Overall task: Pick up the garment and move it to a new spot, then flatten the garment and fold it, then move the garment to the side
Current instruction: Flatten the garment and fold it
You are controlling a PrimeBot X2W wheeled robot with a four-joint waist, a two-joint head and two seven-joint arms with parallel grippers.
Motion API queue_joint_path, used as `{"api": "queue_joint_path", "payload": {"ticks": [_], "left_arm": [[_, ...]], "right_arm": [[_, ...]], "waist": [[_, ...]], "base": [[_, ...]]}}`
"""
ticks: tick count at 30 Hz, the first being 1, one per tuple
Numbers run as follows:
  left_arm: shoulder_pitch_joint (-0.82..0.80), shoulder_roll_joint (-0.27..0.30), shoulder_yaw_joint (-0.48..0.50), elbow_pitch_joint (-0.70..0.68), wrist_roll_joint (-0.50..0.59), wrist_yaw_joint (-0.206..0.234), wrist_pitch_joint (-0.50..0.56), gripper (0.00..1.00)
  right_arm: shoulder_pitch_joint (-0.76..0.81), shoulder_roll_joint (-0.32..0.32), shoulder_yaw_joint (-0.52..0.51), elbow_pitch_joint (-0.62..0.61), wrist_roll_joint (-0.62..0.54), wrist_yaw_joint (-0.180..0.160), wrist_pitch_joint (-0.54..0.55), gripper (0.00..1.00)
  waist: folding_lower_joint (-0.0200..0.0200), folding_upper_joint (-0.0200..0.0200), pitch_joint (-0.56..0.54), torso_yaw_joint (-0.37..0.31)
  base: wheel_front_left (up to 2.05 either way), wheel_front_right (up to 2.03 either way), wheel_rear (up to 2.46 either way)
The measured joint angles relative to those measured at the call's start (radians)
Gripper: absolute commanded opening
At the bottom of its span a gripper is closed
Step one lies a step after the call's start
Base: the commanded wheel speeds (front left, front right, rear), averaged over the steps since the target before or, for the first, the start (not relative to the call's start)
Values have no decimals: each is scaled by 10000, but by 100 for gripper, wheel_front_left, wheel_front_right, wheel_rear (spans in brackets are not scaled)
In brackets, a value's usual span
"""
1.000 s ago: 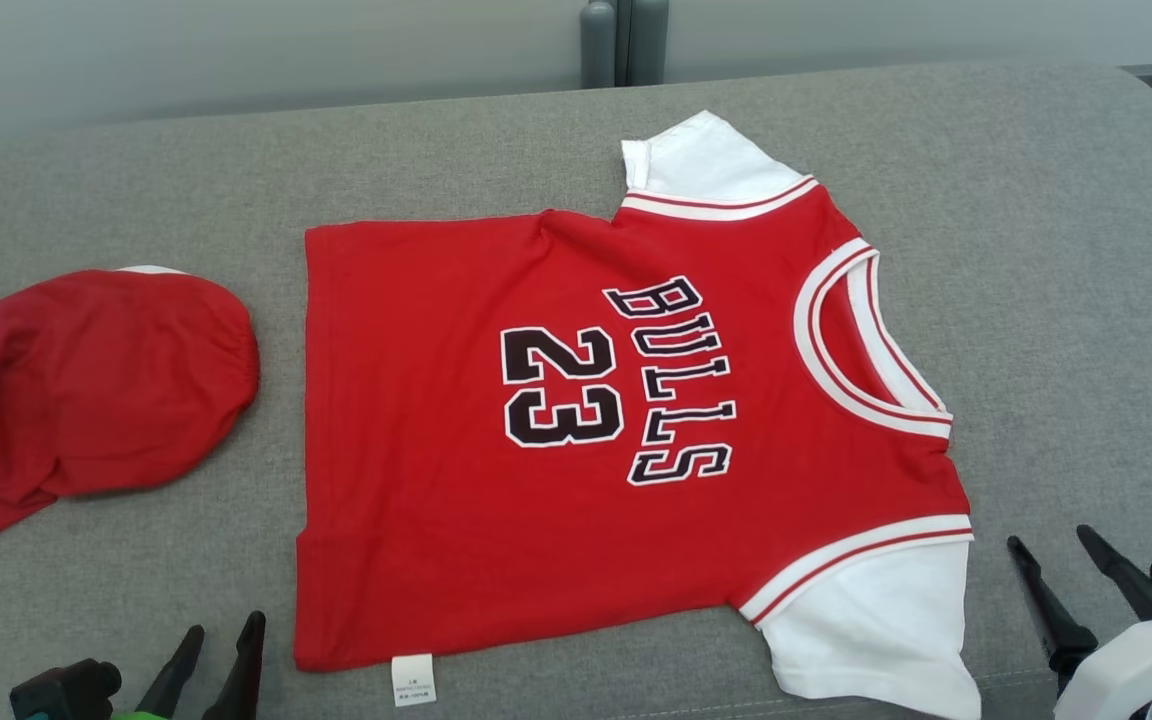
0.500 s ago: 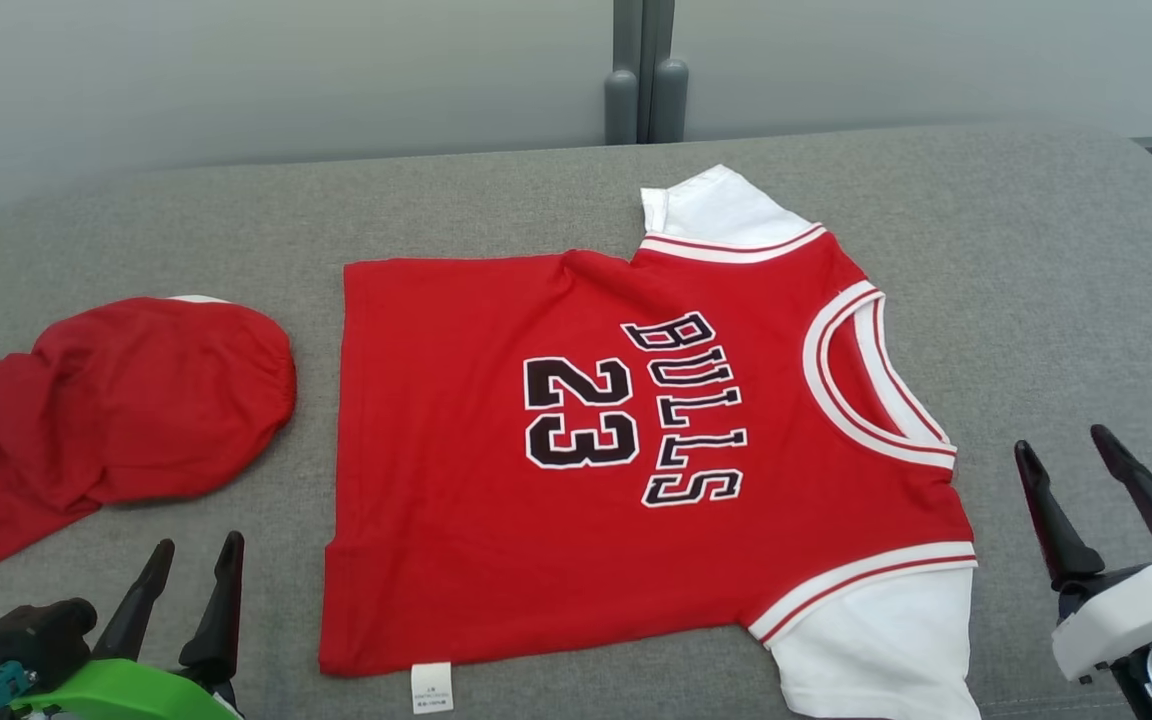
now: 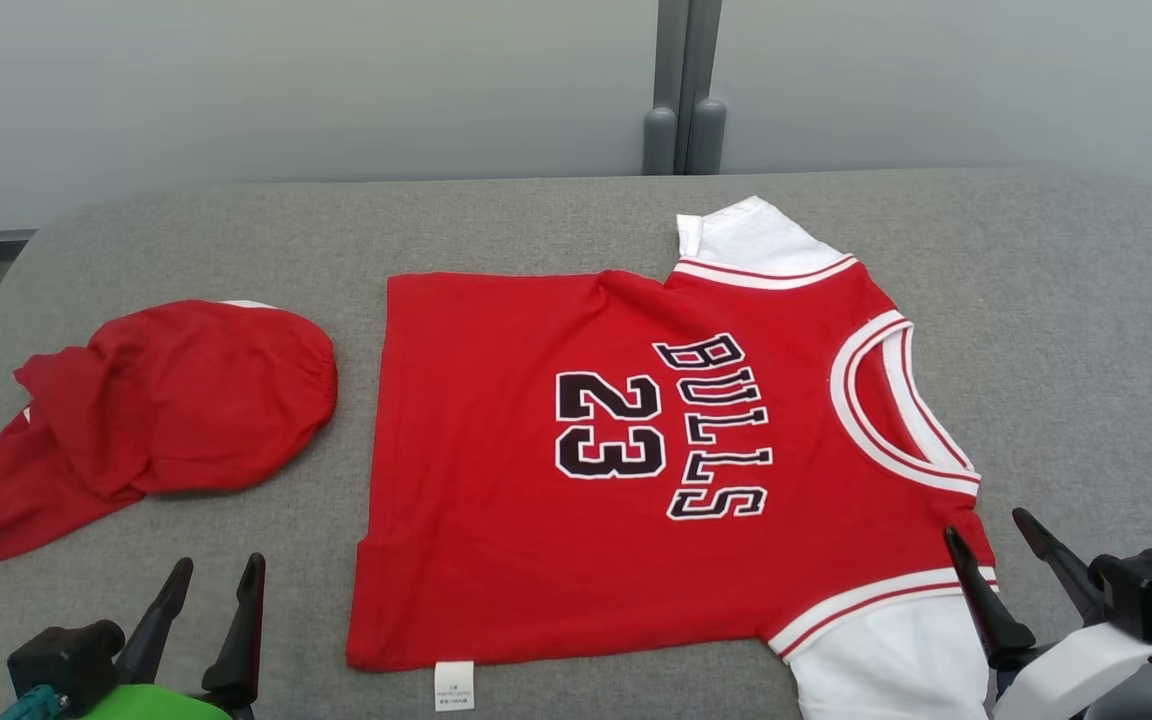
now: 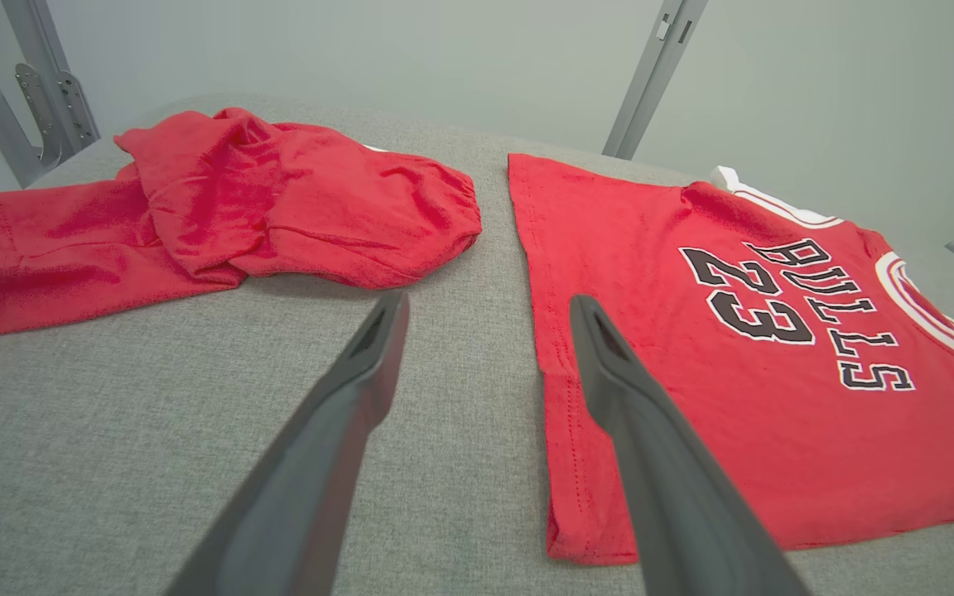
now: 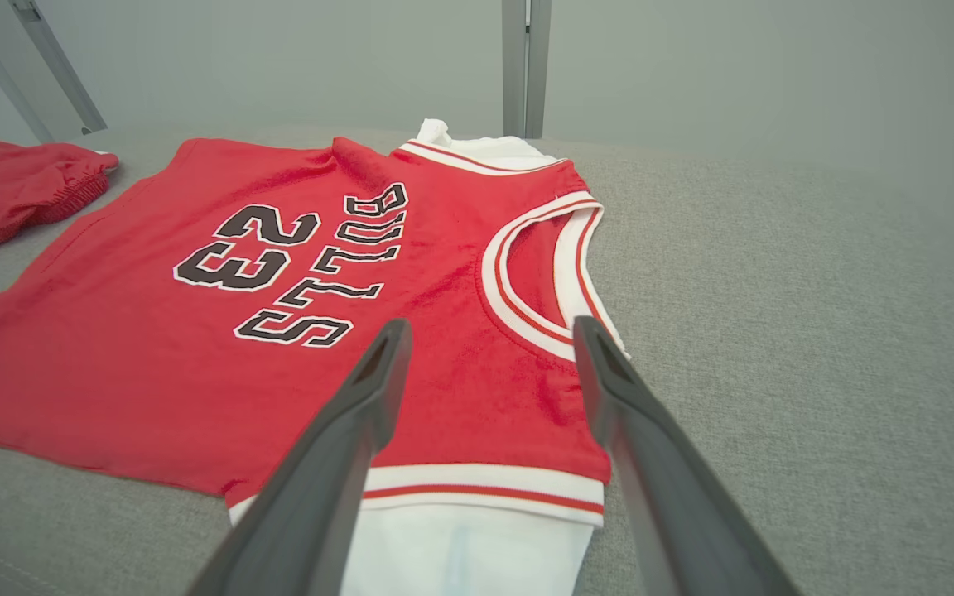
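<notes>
Surface: grey fabric-covered counter (image 3: 1086, 330) with rounded corners, backed at 12 o'clock by a pale panel wall (image 3: 336, 90) and a grey vertical post (image 3: 684, 90).

Red Bulls 23 jersey (image 3: 496, 500) lies flat at centre, print up, collar toward 3 o'clock, hem toward 9 o'clock, white sleeves at 12 and 5 o'clock. Its white label (image 3: 454, 685) shows at 6 o'clock.

Crumpled red shorts (image 3: 176, 400) lie at 9 o'clock, apart from the jersey.

Left claw (image 3: 220, 565) at 7 o'clock, released, over bare fabric. Right claw (image 3: 986, 525) at 5 o'clock, released, over the near sleeve band, holding nothing.
</notes>
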State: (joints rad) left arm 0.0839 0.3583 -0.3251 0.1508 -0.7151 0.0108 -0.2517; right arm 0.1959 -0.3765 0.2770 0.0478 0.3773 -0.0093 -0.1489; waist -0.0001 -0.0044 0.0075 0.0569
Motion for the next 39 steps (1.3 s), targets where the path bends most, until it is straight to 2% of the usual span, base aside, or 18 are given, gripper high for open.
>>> {"api": "queue_joint_path", "payload": {"ticks": [9,16,23,39], "left_arm": [[381,-215,-188,-201,0,48,0,100],[398,-303,-938,-270,150,-293,19,100],[189,-393,-1012,-2,163,-418,48,100],[-444,-573,-1083,591,176,-646,128,100]], "right_arm": [[352,92,201,562,23,0,272,100],[480,378,295,1246,228,0,456,100],[372,660,502,1743,334,4,637,100],[388,633,602,1998,426,259,508,100]], "waist": [[0,0,190,-50],[0,0,764,-126],[0,0,1298,-220],[1,0,1872,-414]], "base": [[0,0,0],[0,0,0],[0,0,0],[0,0,0]]}}
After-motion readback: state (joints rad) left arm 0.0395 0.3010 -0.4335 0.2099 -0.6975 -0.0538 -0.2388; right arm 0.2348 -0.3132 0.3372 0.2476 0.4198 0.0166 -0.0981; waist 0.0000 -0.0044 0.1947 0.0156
